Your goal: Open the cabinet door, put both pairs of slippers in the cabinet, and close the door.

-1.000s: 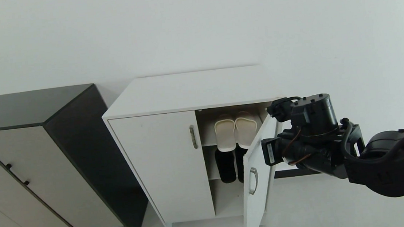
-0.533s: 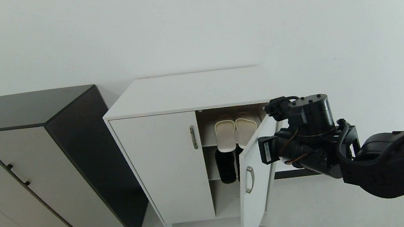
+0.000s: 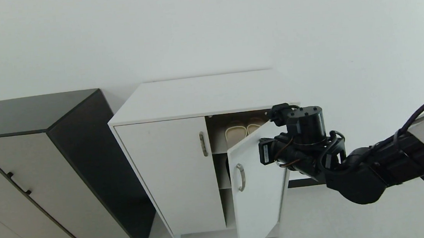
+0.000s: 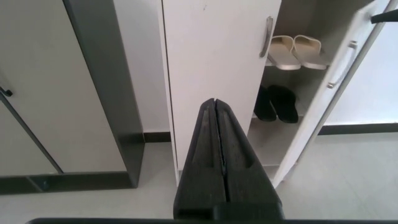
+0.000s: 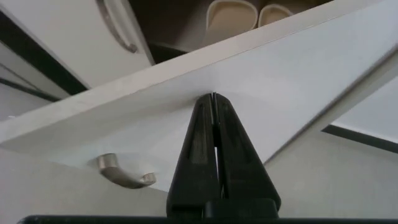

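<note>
The white cabinet [image 3: 198, 95] has its left door shut and its right door [image 3: 258, 191] standing partly ajar. My right gripper [image 5: 214, 97] is shut with its tip pressed on the door's outer face [image 5: 298, 81], above the door handle [image 5: 124, 177]. Beige slippers [image 3: 236, 131] lie on the top shelf, and the black slippers [image 4: 277, 102] on the shelf below. My left gripper [image 4: 214, 102] is shut and holds nothing, low in front of the left door [image 4: 211, 56].
A dark cabinet [image 3: 84, 153] with pale doors stands right beside the white one on its left. A plain wall rises behind both. Bare floor and a dark baseboard strip [image 3: 302, 183] lie to the right of the open door.
The right door has swung left from wide open to partly ajar, with my right arm moving left against it. It now hides more of the slippers.
</note>
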{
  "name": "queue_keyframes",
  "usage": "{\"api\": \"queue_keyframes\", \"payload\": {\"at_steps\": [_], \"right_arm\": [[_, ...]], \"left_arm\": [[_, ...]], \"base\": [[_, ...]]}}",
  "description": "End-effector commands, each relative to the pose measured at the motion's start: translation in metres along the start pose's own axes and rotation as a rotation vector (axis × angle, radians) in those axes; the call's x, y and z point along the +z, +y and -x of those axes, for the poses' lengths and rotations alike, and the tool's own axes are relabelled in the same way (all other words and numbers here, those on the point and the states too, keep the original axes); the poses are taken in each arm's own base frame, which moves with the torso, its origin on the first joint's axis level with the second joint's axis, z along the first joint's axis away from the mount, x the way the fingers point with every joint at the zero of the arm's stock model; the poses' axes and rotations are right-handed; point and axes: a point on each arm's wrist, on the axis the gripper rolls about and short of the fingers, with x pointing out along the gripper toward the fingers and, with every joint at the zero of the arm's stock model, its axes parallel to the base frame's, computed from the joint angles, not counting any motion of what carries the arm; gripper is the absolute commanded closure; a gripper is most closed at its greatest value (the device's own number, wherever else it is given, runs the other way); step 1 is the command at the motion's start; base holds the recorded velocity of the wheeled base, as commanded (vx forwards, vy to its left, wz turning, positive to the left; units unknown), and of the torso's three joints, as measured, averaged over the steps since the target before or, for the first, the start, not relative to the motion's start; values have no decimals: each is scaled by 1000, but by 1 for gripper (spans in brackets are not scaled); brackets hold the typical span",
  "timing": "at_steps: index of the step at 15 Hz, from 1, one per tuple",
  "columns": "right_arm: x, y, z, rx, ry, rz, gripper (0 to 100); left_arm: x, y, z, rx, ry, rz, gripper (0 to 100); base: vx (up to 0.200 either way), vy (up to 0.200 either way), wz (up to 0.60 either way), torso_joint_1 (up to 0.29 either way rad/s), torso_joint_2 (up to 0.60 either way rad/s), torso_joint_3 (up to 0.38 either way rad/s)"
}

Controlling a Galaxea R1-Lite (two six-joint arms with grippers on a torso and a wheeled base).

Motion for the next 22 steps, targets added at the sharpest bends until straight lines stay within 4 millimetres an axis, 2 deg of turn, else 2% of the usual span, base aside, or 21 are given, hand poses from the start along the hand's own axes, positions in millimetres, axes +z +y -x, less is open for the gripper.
{"api": "queue_keyframes", "payload": {"at_steps": [1, 5, 9, 14, 22], "right_arm": [[-12, -11, -22, -37, 18, -4, 100], [-5, -33, -37, -70, -4, -26, 100], [2, -39, -50, -85, -44, -76, 100], [8, -56, -62, -118, -71, -94, 100], [13, -62, -75, -128, -105, -137, 100]], "left_arm": [[0, 0, 0, 0, 0, 1, 100], [0, 0, 0, -2, 0, 1, 100], [0, 0, 0, -2, 0, 1, 100], [0, 0, 0, -2, 0, 1, 100], [0, 0, 0, -3, 0, -1, 100]], "base": [[0, 0, 0, 0, 0, 0], [0, 0, 0, 0, 0, 0], [0, 0, 0, 0, 0, 0], [0, 0, 0, 0, 0, 0], [0, 0, 0, 0, 0, 0]]}}
